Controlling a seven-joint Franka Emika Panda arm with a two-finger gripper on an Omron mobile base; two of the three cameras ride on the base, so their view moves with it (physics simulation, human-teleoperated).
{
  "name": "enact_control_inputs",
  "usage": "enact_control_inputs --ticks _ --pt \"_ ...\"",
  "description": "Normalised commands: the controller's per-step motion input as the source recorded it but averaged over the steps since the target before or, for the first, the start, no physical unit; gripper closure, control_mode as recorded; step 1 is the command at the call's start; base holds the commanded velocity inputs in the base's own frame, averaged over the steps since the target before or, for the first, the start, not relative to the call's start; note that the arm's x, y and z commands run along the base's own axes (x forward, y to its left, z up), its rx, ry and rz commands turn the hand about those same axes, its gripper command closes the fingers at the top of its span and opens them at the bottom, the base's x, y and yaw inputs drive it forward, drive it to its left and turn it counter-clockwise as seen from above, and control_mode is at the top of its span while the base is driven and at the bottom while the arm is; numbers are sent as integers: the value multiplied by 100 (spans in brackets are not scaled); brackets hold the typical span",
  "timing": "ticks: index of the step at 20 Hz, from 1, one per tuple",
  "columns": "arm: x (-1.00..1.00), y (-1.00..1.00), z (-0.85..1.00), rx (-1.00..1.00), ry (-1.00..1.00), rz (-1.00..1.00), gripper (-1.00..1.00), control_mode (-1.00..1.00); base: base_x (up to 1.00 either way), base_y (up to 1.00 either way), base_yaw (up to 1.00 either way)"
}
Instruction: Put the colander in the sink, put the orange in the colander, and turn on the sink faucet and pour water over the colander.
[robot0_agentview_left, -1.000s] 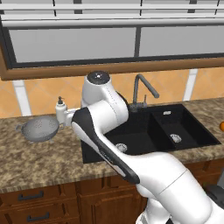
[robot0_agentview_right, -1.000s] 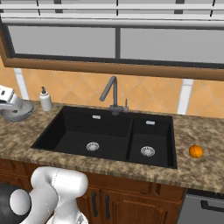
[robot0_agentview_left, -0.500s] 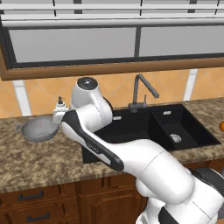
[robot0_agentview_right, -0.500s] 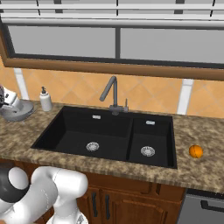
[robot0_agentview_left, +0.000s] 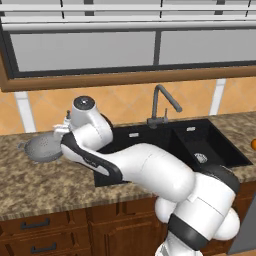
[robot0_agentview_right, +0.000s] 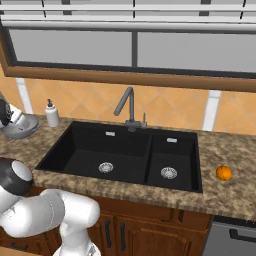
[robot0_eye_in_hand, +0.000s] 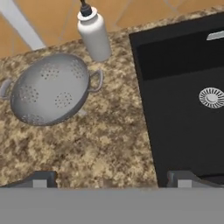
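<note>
Colander (robot0_eye_in_hand: 51, 89): sat upright on the surface left of the sink (robot0_eye_in_hand: 183, 100), near the back edge, just beside the soap bottle (robot0_eye_in_hand: 93, 33); orange (robot0_agentview_right: 223, 173) lay well apart, on the surface right of the sink. Judged light, stiff metal, likely slick on the bowl wall; best taken at the rim or a side handle. Claw (robot0_eye_in_hand: 111, 179): hovered above the surface between colander and sink, tips spread wide, holding nothing.

You have the grey perforated colander (robot0_eye_in_hand: 50, 89) upright on the desk (robot0_eye_in_hand: 87, 144) left of the sink (robot0_agentview_right: 125, 152), near the back edge. The orange (robot0_agentview_right: 223, 173) lies right of the sink, toward the desk's front edge. The dark faucet (robot0_agentview_right: 128, 107) stands behind the black double basins, dry
</note>
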Motion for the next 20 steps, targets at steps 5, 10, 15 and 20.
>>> enact_control_inputs --ticks 5,10,15,20 --pt "64 27 -21 0 13 -12 -100 -100 0 0 0" --pt "55 31 -36 0 17 -9 -100 -100 0 0 0" --pt "43 41 -38 0 14 -8 -100 -100 0 0 0" --pt "27 33 -30 0 5 -8 -100 -100 0 0 0"
